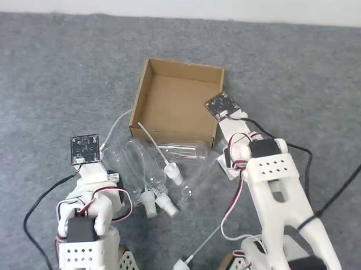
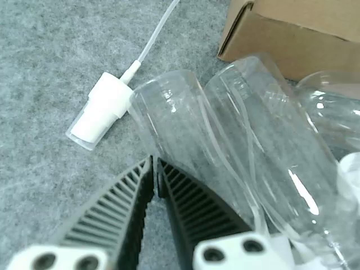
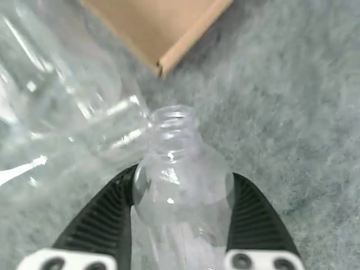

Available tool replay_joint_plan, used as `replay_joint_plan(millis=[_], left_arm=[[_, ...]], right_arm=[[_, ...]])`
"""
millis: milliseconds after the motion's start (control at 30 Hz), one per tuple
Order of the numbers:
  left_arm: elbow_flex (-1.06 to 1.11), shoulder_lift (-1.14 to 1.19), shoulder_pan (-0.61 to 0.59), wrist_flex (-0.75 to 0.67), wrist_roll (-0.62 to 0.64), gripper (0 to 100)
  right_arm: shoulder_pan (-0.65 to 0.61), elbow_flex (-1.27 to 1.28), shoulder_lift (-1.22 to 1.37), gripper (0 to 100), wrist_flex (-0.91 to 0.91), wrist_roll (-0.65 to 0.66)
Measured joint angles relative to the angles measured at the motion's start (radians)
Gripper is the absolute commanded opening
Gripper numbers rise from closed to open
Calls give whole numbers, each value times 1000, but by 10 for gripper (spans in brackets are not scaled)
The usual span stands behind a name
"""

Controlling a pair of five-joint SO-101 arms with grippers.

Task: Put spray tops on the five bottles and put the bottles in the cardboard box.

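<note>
Several clear bottles (image 1: 145, 166) lie in a bunch in front of the open cardboard box (image 1: 148, 86). Some carry white spray tops (image 1: 174, 173). My right gripper (image 3: 183, 177) is shut on a clear bottle (image 3: 174, 140) whose open neck, without a top, points toward the box corner (image 3: 163, 34). In the high view this gripper (image 1: 226, 155) sits by the box's near right corner. My left gripper (image 2: 154, 166) is shut with nothing in it, its tips against the side of a lying bottle (image 2: 180, 124). A loose spray top (image 2: 101, 109) with its tube lies just beyond.
Another loose spray top (image 1: 182, 266) with a long tube lies between the two arm bases at the front. A bottle (image 1: 183, 151) lies crosswise along the box's front wall. Grey carpet (image 1: 52, 77) spreads around the box on all sides.
</note>
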Motion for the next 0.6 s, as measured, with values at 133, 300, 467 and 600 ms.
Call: replay_joint_plan(millis=[133, 300, 467, 600], left_arm=[[0, 0, 0, 0, 0, 12], [0, 0, 0, 0, 0, 12], [0, 0, 0, 0, 0, 12], [0, 0, 0, 0, 0, 12]], right_arm=[[-28, -3, -63, 87, -9, -77], [-29, -3, -149, 87, -37, -153], [-32, -3, -264, 87, -41, -226], [-31, 5, -341, 86, -80, -278]])
